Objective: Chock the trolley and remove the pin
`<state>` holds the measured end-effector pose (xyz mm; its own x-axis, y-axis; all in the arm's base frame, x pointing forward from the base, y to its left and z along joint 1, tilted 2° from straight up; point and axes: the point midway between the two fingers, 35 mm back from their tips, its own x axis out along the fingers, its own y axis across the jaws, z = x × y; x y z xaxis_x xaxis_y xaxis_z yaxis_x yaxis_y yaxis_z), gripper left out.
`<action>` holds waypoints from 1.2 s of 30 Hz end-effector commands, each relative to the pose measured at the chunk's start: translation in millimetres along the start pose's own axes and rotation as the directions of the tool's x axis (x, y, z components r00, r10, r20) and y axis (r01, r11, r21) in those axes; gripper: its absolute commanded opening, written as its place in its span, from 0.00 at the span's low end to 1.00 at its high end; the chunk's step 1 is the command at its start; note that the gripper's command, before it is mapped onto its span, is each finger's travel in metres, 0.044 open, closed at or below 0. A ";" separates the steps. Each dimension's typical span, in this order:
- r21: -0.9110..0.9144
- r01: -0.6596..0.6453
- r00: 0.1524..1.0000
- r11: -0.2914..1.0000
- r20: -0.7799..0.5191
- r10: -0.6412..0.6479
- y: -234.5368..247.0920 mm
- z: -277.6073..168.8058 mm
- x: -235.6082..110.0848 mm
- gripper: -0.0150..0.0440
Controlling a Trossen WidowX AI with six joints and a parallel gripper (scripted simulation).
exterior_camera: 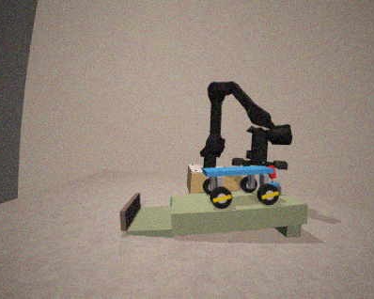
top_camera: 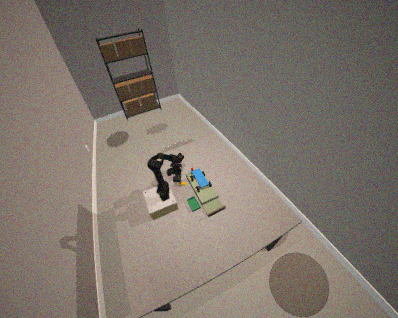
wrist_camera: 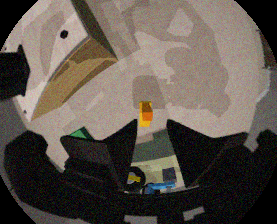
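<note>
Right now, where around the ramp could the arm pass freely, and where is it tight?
Open floor borders the ramp's far long side and runs beyond its low end. It is crowded between the ramp and the arm's base block: the green tray, yellow chock and gripper sit there beside the trolley.

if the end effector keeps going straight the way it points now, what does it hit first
Most likely the yellow chock's orange handle, which sits centred between the end effector fingers in the wrist view, just beyond the tips. Depth is unclear, so the end effector, open and empty, might pass it and meet the floor beside the ramp.
</note>
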<state>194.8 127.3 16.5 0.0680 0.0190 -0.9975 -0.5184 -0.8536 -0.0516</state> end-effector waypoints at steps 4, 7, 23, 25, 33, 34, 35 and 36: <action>-0.005 -0.019 1.000 1.000 0.004 0.019 3.3 0.8 14.1 0.58; -0.005 -0.019 1.000 1.000 0.004 0.019 3.7 0.8 18.9 0.58; -0.005 -0.019 1.000 1.000 0.004 0.020 4.9 1.1 28.4 0.58; -0.005 -0.019 1.000 1.000 0.004 0.020 4.8 1.1 29.5 0.58; -0.005 -0.020 1.000 1.000 0.004 0.020 4.7 1.1 41.9 0.58; -0.005 -0.020 1.000 1.000 0.004 0.020 4.8 1.1 43.5 0.58; -0.005 -0.020 1.000 1.000 0.004 0.020 4.9 1.1 45.1 0.58; -0.005 -0.020 1.000 1.000 0.004 0.020 5.0 1.2 46.7 0.58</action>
<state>197.0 127.3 -22.6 0.0664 0.0175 -0.9976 -0.5185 -0.8537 -0.0494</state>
